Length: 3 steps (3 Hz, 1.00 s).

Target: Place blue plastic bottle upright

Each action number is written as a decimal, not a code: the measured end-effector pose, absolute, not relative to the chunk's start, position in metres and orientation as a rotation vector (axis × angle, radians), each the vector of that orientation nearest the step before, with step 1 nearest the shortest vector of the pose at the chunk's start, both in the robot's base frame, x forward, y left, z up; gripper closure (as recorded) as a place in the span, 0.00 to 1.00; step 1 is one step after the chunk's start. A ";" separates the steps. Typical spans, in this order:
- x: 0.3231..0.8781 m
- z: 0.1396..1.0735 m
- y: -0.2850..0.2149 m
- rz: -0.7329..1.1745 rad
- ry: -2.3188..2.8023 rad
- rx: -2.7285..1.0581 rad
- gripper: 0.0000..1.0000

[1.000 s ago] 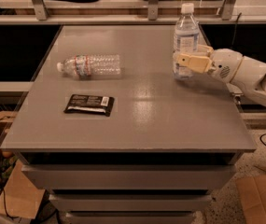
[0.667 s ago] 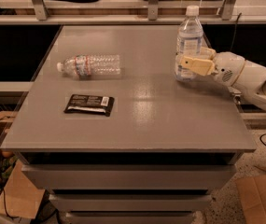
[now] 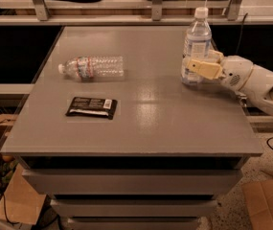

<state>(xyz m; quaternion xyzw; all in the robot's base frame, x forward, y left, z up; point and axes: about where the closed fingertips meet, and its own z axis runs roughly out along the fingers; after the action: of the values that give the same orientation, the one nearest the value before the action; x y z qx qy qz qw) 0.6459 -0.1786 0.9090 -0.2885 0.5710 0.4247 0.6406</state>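
Observation:
The blue plastic bottle (image 3: 197,41) stands upright near the table's right edge, towards the back; it is clear, with a white cap and a pale label. My gripper (image 3: 196,64) reaches in from the right and is shut around the bottle's lower part. The near finger (image 3: 204,69) crosses in front of the bottle's base, and the far finger is mostly hidden behind the bottle. The bottle's bottom looks to be resting on the grey table (image 3: 145,119).
A ribbed clear bottle (image 3: 92,67) with a red-blue band lies on its side at the back left. A black flat packet (image 3: 91,107) lies at the front left. A shelf rail (image 3: 126,18) runs behind the table. Cardboard boxes (image 3: 265,205) sit on the floor.
The gripper and the upright bottle have shifted slightly to the right and a little towards the front. The other bottle and the packet have not moved.

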 end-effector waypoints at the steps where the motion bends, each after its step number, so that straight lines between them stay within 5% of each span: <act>1: 0.646 0.908 -0.181 0.973 1.294 -0.655 0.82; 3: 0.645 0.909 -0.183 0.977 1.279 -0.662 0.36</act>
<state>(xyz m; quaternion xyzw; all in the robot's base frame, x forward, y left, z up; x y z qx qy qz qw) 0.6452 -0.1829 0.9091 -0.2909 0.5620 0.4291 0.6446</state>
